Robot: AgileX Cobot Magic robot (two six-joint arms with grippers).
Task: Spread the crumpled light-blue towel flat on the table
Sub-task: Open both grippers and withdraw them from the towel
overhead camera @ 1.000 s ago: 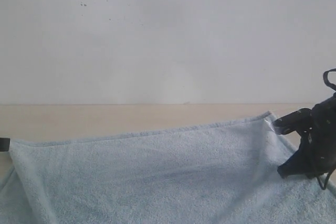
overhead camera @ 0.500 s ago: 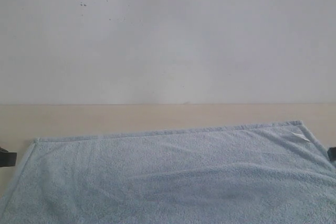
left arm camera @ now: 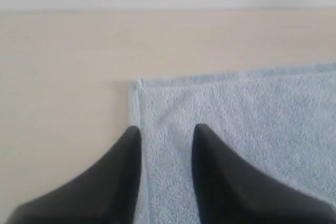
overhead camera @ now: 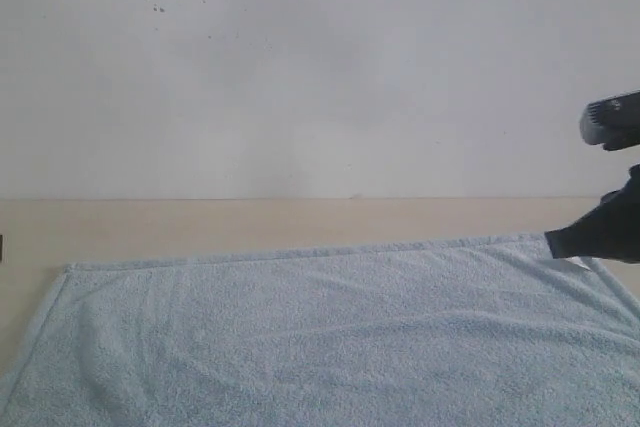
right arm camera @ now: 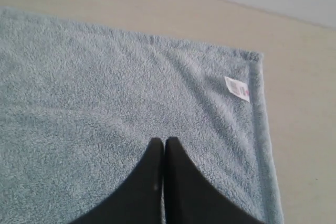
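Observation:
The light-blue towel [overhead camera: 300, 337] lies flat on the beige table [overhead camera: 200, 222], its hemmed far edge straight. In the left wrist view my left gripper [left arm camera: 167, 129] hangs open over the towel [left arm camera: 247, 119] just in front of its far left corner, with one finger over the hem and nothing between the fingers. My right gripper [right arm camera: 164, 141] is shut on nothing above the towel [right arm camera: 105, 87], a little inward of the white tag [right arm camera: 237, 88]. In the exterior view the right gripper [overhead camera: 556, 241] hovers over the far right corner.
Bare table [left arm camera: 63, 77] runs left of the towel and beyond its far edge to the off-white wall [overhead camera: 320, 67]. More bare table [right arm camera: 299, 77] shows past the right hem.
A few seconds ago both grippers held the far edge raised at its corners. The towel has dropped flat, and the right gripper now hovers, shut, over the right corner.

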